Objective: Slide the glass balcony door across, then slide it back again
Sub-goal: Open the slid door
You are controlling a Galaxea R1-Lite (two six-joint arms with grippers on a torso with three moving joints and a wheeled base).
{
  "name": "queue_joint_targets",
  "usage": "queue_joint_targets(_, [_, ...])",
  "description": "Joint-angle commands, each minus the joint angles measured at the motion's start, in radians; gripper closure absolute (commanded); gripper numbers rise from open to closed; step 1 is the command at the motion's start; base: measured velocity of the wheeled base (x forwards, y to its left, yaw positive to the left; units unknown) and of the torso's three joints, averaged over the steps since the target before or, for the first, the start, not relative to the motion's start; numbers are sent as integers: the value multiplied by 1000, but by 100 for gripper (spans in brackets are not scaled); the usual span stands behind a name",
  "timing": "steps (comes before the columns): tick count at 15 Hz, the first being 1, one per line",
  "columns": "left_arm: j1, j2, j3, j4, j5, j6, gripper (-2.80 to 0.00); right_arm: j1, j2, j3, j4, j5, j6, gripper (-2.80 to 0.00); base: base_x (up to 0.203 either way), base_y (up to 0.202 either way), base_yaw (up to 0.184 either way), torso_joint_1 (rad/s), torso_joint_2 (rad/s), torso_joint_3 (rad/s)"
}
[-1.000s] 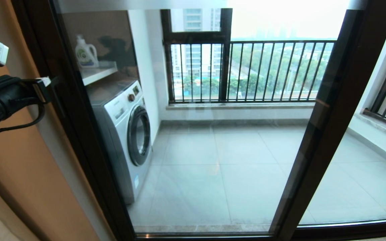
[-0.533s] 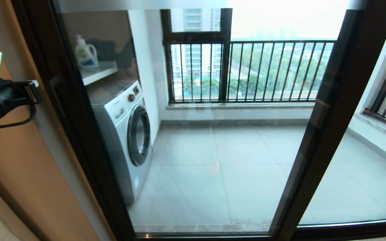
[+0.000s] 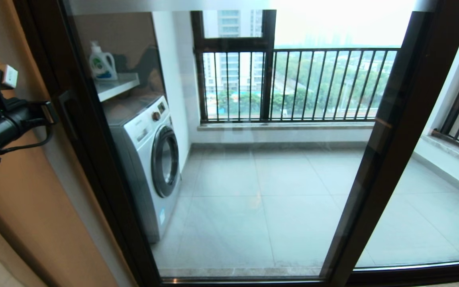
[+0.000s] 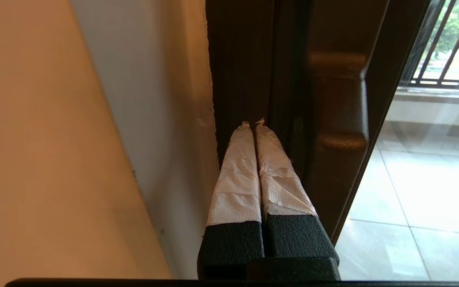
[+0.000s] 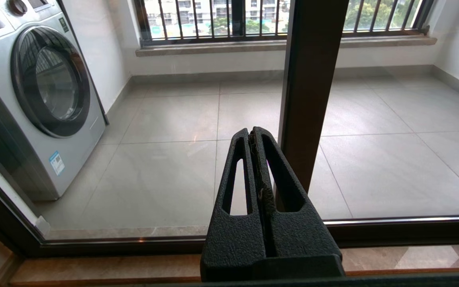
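Note:
The glass balcony door (image 3: 253,171) fills the middle of the head view, with its dark brown left stile (image 3: 94,159) against the wall. Its small dark handle (image 3: 65,108) sits on that stile and shows as a raised dark grip (image 4: 339,115) in the left wrist view. My left gripper (image 3: 49,112) is shut with nothing in it. Its white-taped fingertips (image 4: 253,124) point at the stile's edge just beside the handle, and contact cannot be told. My right gripper (image 5: 252,131) is shut and empty, low before the glass, and does not show in the head view.
An orange-brown wall (image 3: 26,199) lies left of the door. Behind the glass stand a washing machine (image 3: 150,159), a shelf with a detergent bottle (image 3: 102,63) and a window with black railing bars (image 3: 293,83). A second dark-framed panel (image 3: 432,207) is on the right.
My left gripper drew back left from the handle, then came slightly right again and lower. The door has not moved.

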Motion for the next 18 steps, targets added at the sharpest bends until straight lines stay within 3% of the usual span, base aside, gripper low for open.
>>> queue_joint_targets(1, [-2, 19, -2, -5, -11, 6, 0, 0, 1, 12, -1, 1, 0, 0, 0, 0, 0, 0, 0, 0])
queue_joint_targets(4, [-8, 19, 2, -5, -53, 32, 0, 0, 1, 12, -1, 1, -1, 0, 0, 0, 0, 0, 0, 0])
queue_joint_targets(18, [-85, 27, -15, -5, -43, 37, 0, 0, 1, 12, -1, 1, -1, 0, 0, 0, 0, 0, 0, 0])
